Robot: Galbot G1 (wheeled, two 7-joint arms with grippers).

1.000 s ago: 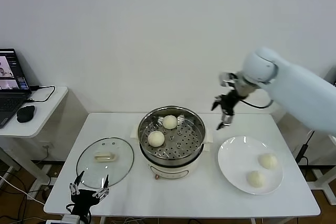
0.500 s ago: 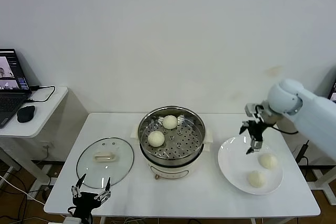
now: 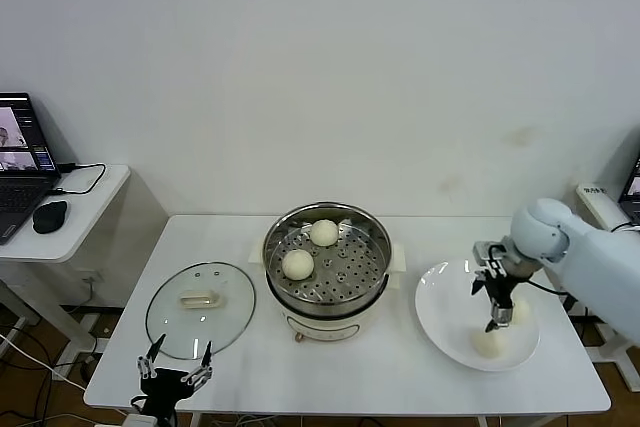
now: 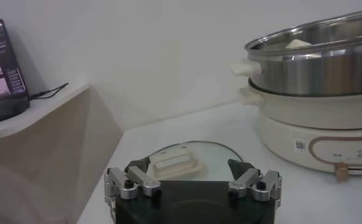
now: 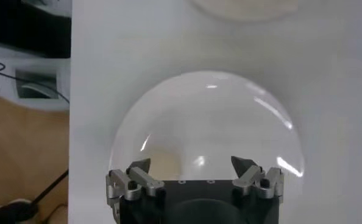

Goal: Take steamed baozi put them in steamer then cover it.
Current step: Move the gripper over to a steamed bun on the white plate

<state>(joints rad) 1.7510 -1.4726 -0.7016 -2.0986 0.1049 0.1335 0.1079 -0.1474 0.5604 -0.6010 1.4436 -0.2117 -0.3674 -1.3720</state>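
Note:
The steamer [image 3: 372, 297] stands mid-table with two steamed baozi [image 3: 323, 233] [image 3: 297, 264] on its perforated tray. Two more buns lie on a white plate [image 3: 445, 315] to its right: one near the front [image 3: 487, 342], one [image 3: 520, 310] partly hidden by my arm. My right gripper [image 3: 494, 315] hangs open just over these, fingers pointing down; its wrist view shows the plate [image 5: 208, 122] below the open right gripper [image 5: 192, 163] and a pale bun patch [image 5: 161, 160] by one finger. The cover [image 3: 200, 297] lies flat at the left. My left gripper [image 3: 178, 355] waits open at the table's front edge, cover [image 4: 176, 162] ahead of it.
A side desk at the far left carries a laptop [image 3: 18, 162] and a mouse [image 3: 49, 216]. The steamer's pot [image 4: 315, 67] rises beside the left gripper [image 4: 190, 165] in its wrist view. The table's right edge runs just past the plate.
My right gripper has swung from beside the steamer's upper right, rightward and down, to hang over the plate's buns. The left gripper sank slightly at the front edge.

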